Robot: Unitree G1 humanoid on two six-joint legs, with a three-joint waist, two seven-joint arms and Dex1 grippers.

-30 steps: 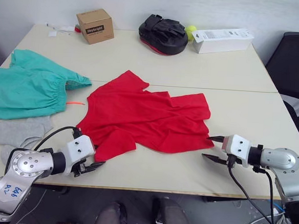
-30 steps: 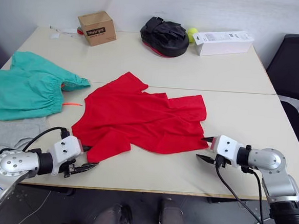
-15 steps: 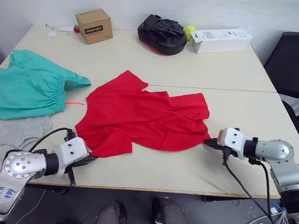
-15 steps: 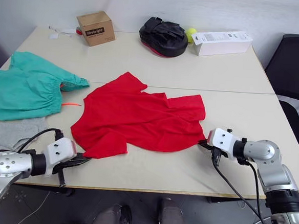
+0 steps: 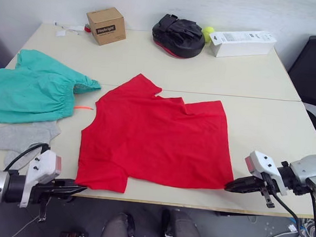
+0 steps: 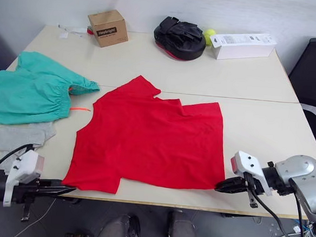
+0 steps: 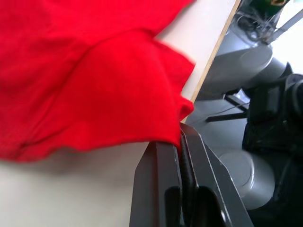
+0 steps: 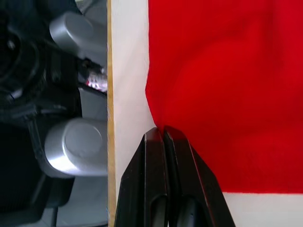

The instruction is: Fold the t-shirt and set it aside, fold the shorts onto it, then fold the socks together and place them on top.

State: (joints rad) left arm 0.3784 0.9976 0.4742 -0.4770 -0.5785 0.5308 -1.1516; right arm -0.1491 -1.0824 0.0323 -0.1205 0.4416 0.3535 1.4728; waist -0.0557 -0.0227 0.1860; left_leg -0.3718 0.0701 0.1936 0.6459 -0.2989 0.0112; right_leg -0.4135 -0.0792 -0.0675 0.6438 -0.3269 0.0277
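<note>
I have both grippers' fingers clamped on the red t-shirt [image 5: 154,137], left gripper [image 5: 73,189] and right gripper [image 5: 232,185] at its near corners. It lies flat, unfolded. The teal shorts [image 5: 32,92] and grey socks [image 5: 21,139] beside it are untouched.

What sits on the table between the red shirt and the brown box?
Nothing: in the head views, bare table separates the shirt from the box.

The t-shirt [image 5: 154,137] lies spread flat on the surface [image 5: 266,120], the left gripper pinching the near sleeve, the right gripper the near hem corner.
</note>
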